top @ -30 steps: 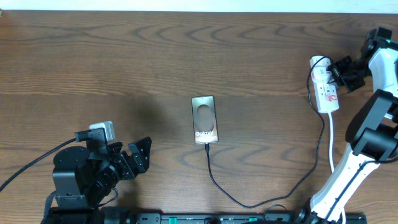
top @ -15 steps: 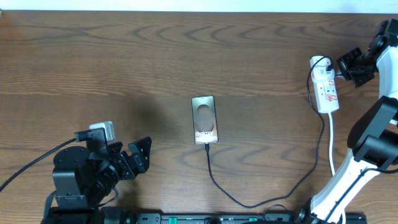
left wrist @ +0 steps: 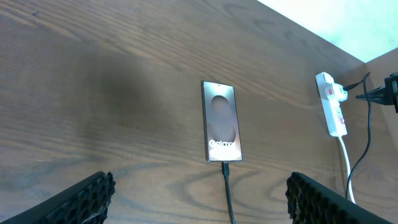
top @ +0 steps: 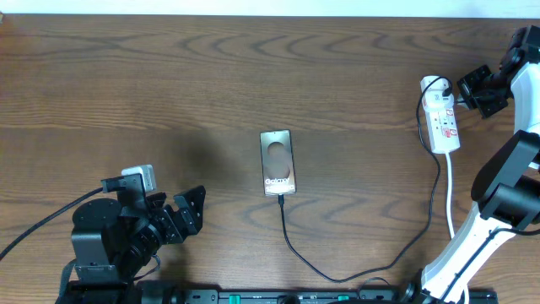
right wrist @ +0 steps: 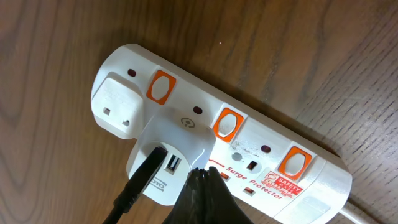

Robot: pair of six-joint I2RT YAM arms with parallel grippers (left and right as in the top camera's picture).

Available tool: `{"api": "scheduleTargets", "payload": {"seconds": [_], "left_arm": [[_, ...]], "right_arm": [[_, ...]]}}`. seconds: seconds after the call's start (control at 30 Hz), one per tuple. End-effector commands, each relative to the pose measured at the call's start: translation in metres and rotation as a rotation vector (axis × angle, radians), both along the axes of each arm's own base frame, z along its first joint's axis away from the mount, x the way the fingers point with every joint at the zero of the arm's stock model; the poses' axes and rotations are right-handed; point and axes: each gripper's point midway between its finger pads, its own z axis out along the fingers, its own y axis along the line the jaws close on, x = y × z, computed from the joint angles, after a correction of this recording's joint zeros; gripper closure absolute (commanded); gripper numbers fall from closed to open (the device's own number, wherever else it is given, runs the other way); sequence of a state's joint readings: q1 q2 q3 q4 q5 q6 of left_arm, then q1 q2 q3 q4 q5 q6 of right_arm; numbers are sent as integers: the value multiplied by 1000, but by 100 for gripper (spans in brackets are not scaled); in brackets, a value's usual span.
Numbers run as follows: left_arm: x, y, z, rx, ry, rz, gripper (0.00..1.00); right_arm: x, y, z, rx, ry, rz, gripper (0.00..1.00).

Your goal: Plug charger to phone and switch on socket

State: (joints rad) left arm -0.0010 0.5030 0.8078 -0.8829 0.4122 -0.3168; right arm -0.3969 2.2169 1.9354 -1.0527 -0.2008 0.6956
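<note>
The phone (top: pixel 278 162) lies at the table's middle, "Galaxy" lettering at its near end; it also shows in the left wrist view (left wrist: pixel 221 121). The charger cable (top: pixel 337 274) runs from the phone's near end, where its plug (left wrist: pixel 225 167) sits in the phone, round to the socket. The socket (top: pixel 441 116), a white power strip with orange switches (right wrist: pixel 227 123), lies at the far right. My right gripper (top: pixel 466 91) is shut and empty, its tips (right wrist: pixel 200 177) just beside the white adapter (right wrist: pixel 168 155) in the strip. My left gripper (top: pixel 187 211) is open and empty, near left of the phone.
A white cord (top: pixel 449 190) leaves the strip toward the near edge beside the right arm's base (top: pixel 460 245). The left arm's base (top: pixel 101 241) with its thick black cable sits at the near left. The table's far edge (top: pixel 270 15) runs along the top.
A second ago my right gripper was at the power strip; it has lifted a little there and has held still since. The left arm has not moved.
</note>
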Motion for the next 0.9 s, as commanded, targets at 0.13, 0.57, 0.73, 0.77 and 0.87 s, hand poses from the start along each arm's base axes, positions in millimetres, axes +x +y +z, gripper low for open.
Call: {"api": "scheduleTargets", "payload": {"seconds": [0.13,0.57,0.73,0.77,0.87], "left_arm": [[0,2,-1,11,-2,4,10],[0,2,-1,11,-2,4,10],[0,2,-1,11,-2,4,10],[0,2,-1,11,-2,4,10],[0,2,-1,11,-2,4,10]], "right_arm": [[-1,1,-14,-4,29,4,99],[-1,24,-78,69,139,30,99],[-9,46,-100,95,207,76,99],[-8,48,-100,91,205,93,99],[-4,50,-89,75,177,134,99]]}}
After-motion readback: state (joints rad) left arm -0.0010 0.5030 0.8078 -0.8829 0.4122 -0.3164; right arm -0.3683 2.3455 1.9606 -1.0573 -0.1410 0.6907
